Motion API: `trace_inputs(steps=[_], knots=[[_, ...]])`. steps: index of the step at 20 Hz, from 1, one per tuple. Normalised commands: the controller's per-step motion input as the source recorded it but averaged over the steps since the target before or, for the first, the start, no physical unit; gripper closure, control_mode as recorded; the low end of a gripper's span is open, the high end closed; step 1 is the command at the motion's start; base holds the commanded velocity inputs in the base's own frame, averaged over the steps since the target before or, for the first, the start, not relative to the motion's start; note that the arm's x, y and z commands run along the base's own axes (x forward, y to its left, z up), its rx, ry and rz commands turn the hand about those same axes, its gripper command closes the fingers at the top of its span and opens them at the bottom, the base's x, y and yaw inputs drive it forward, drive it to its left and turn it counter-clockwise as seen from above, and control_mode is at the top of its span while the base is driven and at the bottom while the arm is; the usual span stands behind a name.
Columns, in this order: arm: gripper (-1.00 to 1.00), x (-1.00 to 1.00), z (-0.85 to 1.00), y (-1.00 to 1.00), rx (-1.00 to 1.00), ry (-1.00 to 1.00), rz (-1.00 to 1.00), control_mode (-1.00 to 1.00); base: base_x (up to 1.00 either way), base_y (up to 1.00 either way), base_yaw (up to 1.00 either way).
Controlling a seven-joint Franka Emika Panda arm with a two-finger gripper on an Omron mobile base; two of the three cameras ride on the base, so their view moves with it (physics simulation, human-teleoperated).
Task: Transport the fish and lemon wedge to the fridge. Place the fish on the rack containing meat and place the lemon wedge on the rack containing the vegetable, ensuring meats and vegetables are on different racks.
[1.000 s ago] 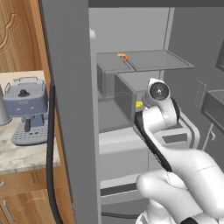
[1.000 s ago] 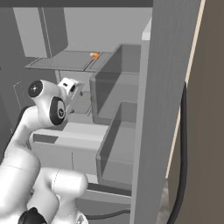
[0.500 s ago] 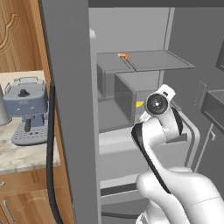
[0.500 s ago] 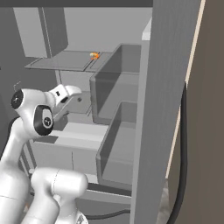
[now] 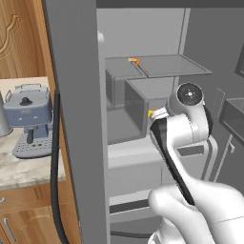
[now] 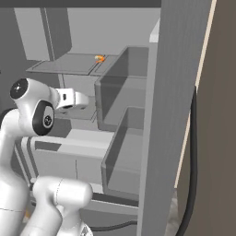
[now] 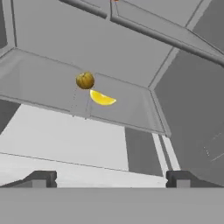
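Observation:
The fridge (image 5: 76,119) stands open in front of me. In the hand view the lemon wedge (image 7: 103,98) lies on a grey rack (image 7: 39,87), just beside the round yellow-brown vegetable (image 7: 85,80). My gripper (image 7: 111,179) hangs back from that rack, open, with nothing between its fingers. From the right base view the gripper (image 6: 86,99) points into the fridge at that rack's height. The small orange meat (image 5: 135,60) sits on the higher rack (image 5: 171,66), and it also shows as meat (image 6: 99,58) from the right. The fish is out of view.
A door bin (image 6: 122,152) juts out at the right, close to the hand. Drawer fronts (image 5: 133,162) lie below the racks. A grey-blue coffee machine (image 5: 28,119) stands on the counter left of the fridge, and a black door handle runs down the door edge.
The arm's upper joints have swung sideways while the hand sank slightly in front of the lower rack. The jaws stay open. Lemon wedge, vegetable and meat have not moved.

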Motion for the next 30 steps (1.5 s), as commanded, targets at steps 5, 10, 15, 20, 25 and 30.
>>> trace_inputs(steps=[5, 10, 15, 20, 25, 30], knots=[[-1.0, -0.61, 0.08, 0.0, 0.35, 0.0, -0.03, -1.0, 0.0, 0.0, 0.0], [-1.0, -0.56, 0.21, 0.03, 0.07, 0.05, 0.0, -1.0, 0.0, 0.0, 0.0], [-1.0, -0.54, 0.21, 0.0, 0.02, 0.12, 0.0, -1.0, 0.0, 0.0, 0.0], [-1.0, -0.62, 0.05, 0.0, 0.0, 0.0, 0.0, -1.0, 0.0, 0.0, 0.0], [-1.0, -0.59, 0.0, 0.0, 0.03, -0.01, 0.0, -1.0, 0.0, 0.0, 0.0], [-1.0, -0.7, 0.05, 0.02, 0.02, -0.05, 0.0, -1.0, 0.0, 0.0, 0.0]])
